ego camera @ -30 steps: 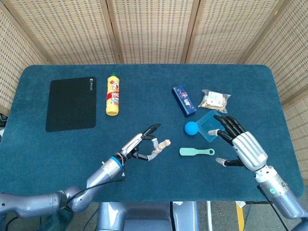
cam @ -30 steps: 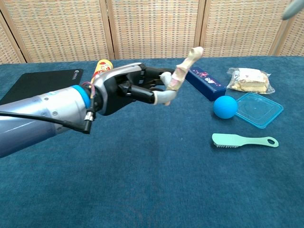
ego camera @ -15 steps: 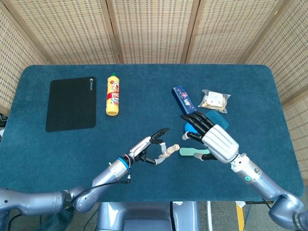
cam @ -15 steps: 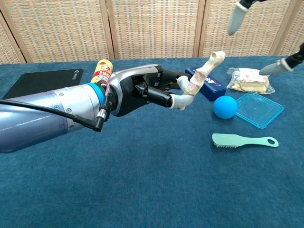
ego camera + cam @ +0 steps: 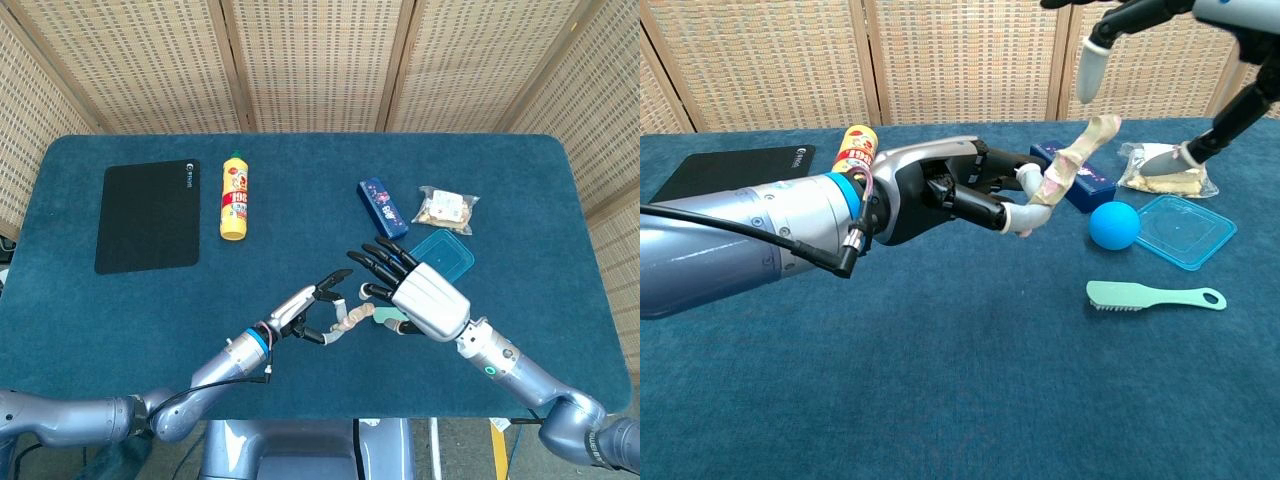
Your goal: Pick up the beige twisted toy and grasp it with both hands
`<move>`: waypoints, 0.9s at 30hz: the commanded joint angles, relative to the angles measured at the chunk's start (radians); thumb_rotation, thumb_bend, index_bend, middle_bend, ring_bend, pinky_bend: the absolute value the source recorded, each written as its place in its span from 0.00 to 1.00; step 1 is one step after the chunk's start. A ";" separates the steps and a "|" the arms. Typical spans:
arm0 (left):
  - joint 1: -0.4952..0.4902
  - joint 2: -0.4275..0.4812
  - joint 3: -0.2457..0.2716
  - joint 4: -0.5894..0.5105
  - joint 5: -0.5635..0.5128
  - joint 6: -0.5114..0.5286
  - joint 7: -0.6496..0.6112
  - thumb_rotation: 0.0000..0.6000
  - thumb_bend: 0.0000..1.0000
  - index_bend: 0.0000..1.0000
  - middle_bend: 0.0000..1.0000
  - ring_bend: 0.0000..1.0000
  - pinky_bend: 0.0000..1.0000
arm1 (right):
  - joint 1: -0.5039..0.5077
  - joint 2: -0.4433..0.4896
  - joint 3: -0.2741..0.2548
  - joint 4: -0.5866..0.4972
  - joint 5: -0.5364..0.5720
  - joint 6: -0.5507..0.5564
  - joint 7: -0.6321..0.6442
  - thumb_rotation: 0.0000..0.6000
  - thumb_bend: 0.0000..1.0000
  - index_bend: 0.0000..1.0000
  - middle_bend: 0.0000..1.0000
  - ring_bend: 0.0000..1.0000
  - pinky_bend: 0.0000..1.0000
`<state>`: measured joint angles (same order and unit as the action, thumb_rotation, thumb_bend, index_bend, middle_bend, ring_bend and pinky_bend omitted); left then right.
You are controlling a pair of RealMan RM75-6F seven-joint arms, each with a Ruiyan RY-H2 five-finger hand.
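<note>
Two metal hands meet above the dark blue felt-covered table [image 5: 300, 200]. The left hand [image 5: 305, 310] pinches the lower end of the beige twisted toy [image 5: 1060, 185] between thumb and fingers, holding it clear of the table so that its upper end slants up and to the right in the chest view. The right hand [image 5: 415, 290] hovers just beside that upper end with its fingers [image 5: 380, 258] spread apart and holding nothing (in the chest view only its fingertips [image 5: 1087, 75] show, above and near the toy's top, not touching it). Below the right hand lie a mint-green plastic brush [image 5: 1150, 296], a round blue ball [image 5: 1113, 225] and a clear blue square plastic lid [image 5: 1185, 230], the ball just beside the lid. Farther back are a dark blue rectangular box [image 5: 382, 208] and a clear bag of snacks [image 5: 446, 208]. On the left side of the table sit a black rectangular mouse pad [image 5: 148, 215] and, near it, a yellow squeeze bottle with a red label [image 5: 235, 197] lying flat.
</note>
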<state>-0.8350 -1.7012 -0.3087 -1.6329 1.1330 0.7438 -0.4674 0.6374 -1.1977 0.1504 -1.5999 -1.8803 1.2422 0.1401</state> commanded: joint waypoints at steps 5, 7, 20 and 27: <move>-0.008 -0.013 0.003 0.001 -0.023 0.004 0.030 1.00 0.54 0.75 0.00 0.00 0.00 | 0.021 -0.017 -0.005 -0.004 0.006 -0.003 -0.019 1.00 0.29 0.47 0.14 0.00 0.00; -0.010 -0.014 0.002 -0.001 -0.029 0.005 0.038 1.00 0.54 0.75 0.00 0.00 0.00 | 0.025 -0.019 -0.009 -0.006 0.008 -0.003 -0.025 1.00 0.32 0.47 0.14 0.00 0.00; -0.010 -0.019 0.004 -0.005 -0.045 0.005 0.056 1.00 0.54 0.75 0.00 0.00 0.00 | 0.043 -0.034 -0.024 0.002 0.027 -0.013 -0.068 1.00 0.34 0.48 0.14 0.00 0.00; -0.008 -0.014 0.003 -0.009 -0.044 0.002 0.053 1.00 0.54 0.75 0.00 0.00 0.00 | 0.050 -0.045 -0.033 0.007 0.032 -0.004 -0.070 1.00 0.36 0.50 0.15 0.00 0.00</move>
<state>-0.8424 -1.7157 -0.3061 -1.6414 1.0888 0.7452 -0.4142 0.6868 -1.2418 0.1183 -1.5920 -1.8488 1.2372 0.0692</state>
